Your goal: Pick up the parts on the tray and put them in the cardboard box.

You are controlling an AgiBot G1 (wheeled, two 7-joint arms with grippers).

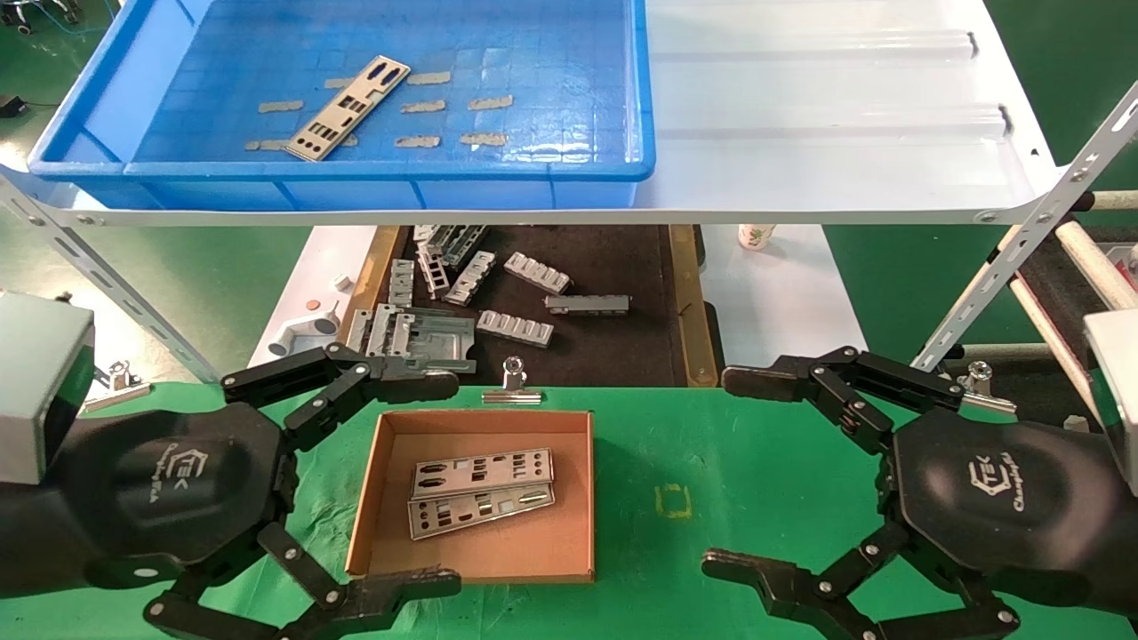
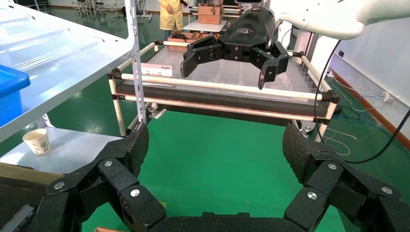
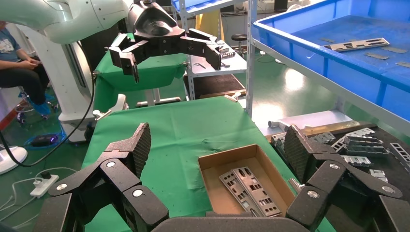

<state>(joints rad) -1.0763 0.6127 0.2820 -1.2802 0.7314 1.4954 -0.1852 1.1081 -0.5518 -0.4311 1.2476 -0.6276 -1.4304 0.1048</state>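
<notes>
Lying beyond both tools: part

One silvery punched plate lies flat and slantwise in the blue tray, while two more plates rest overlapping inside the open brown cardboard box.

The cardboard box sits on the near table, in front of the robot and toward its left. Two plates lie inside it, one partly over the other. A clip stands just behind the box at the table edge. Beyond the table, on a lower level, brackets lie scattered on a mat. A shelf stands above the mat. The tray rests on the shelf's left part, with one plate lying in its left half among tape scraps.
</notes>
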